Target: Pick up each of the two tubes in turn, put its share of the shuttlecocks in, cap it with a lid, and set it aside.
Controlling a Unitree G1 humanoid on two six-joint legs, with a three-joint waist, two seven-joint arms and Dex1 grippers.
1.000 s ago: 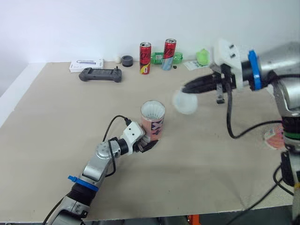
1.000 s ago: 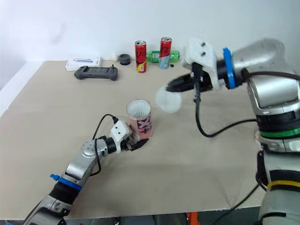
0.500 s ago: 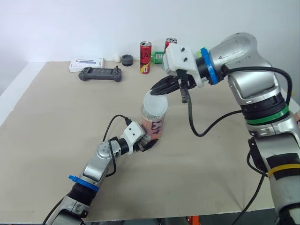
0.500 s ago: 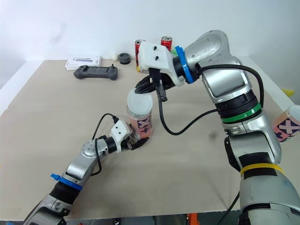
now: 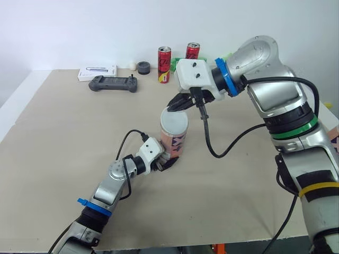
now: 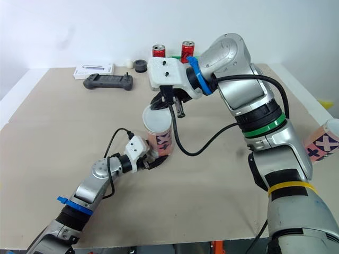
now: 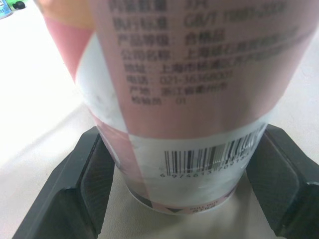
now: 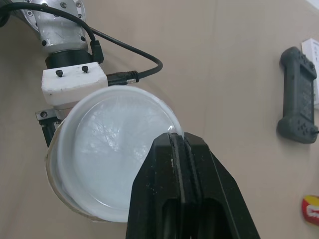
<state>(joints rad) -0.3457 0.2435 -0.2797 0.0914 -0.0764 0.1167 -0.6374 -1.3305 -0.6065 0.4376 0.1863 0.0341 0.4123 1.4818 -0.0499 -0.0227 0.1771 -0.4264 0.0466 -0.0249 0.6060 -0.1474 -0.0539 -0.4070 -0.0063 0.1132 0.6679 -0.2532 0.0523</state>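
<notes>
A pink and white tube [image 5: 173, 142] stands upright mid-table. My left gripper [image 5: 163, 162] is shut on its base; its black fingers [image 7: 75, 199] press both sides of the tube [image 7: 184, 99] level with the barcode. A translucent white lid [image 5: 174, 120] lies over the tube's mouth. My right gripper [image 5: 176, 105] is shut on the far rim of the lid [image 8: 114, 149], fingers [image 8: 159, 199] pinched together. Whether the lid is pushed fully down I cannot tell. A second pink tube [image 6: 324, 142] stands at the far right.
Along the back edge stand two red cans [image 5: 164, 65] [image 5: 192, 51] with a green bottle [image 5: 178, 64] between them. Also there are a dark round cap [image 5: 143, 67], a black game controller [image 5: 113, 83] and a white box [image 5: 97, 73]. My right arm's cable [image 5: 209, 143] hangs beside the tube.
My right gripper has carried the lid leftward from mid-air beside the tube onto the tube's mouth. The left gripper and the tube have not moved.
</notes>
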